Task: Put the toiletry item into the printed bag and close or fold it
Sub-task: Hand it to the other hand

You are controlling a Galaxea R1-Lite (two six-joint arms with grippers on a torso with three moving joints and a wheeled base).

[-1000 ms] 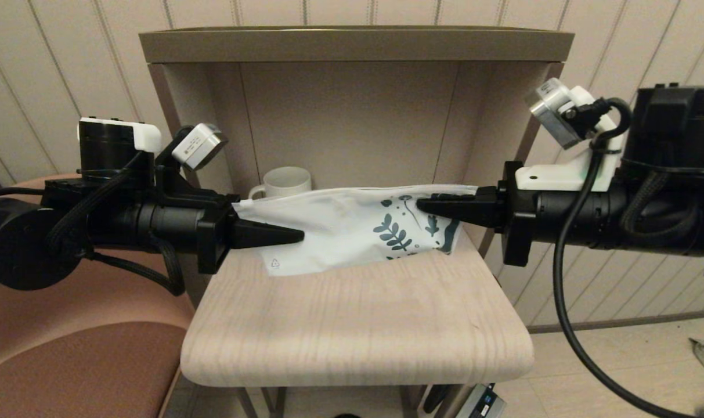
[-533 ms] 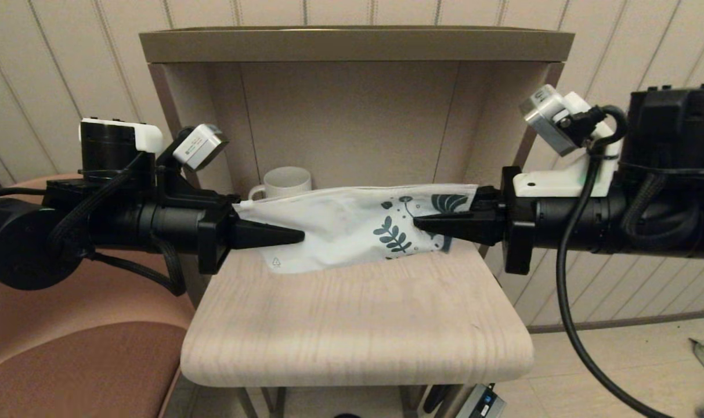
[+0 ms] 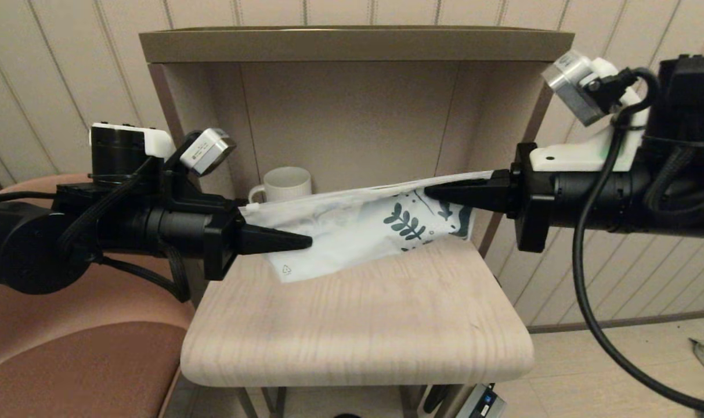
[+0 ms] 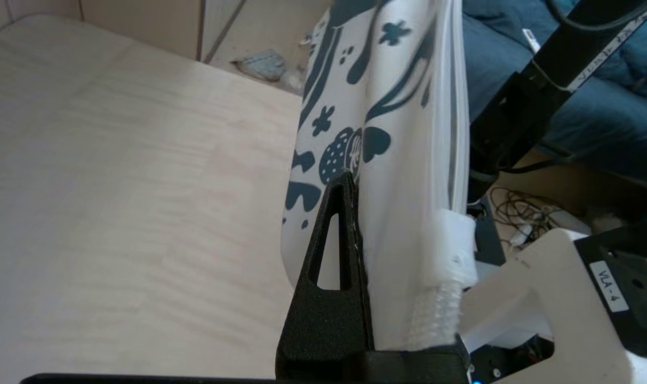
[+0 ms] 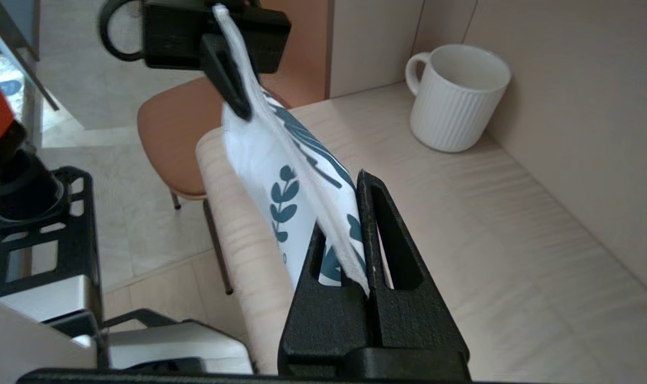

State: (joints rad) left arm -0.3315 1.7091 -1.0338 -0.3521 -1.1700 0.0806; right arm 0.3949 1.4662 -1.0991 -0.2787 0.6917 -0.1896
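Note:
The printed bag (image 3: 352, 232) hangs stretched above the wooden table (image 3: 357, 325), its leaf-printed end higher than its plain end. My left gripper (image 3: 305, 240) is shut on the plain end, close to the small triangular mark. My right gripper (image 3: 433, 191) is shut on the printed end's upper edge. In the left wrist view the bag (image 4: 403, 128) runs away from the left gripper (image 4: 352, 181), with only one black finger showing. The right wrist view shows the bag (image 5: 280, 176) pinched in the right gripper (image 5: 344, 213). The toiletry item is not visible in any view.
A white ribbed mug (image 3: 285, 183) stands at the back left of the table, inside the shelf alcove (image 3: 352, 43); it also shows as the mug (image 5: 454, 98) from the right wrist. A brown chair (image 3: 85, 360) sits to the left, below the left arm.
My right gripper dipped, then rose and drew rightward with the printed end, so the bag now slopes upward to the right. The left gripper shifted slightly right and down.

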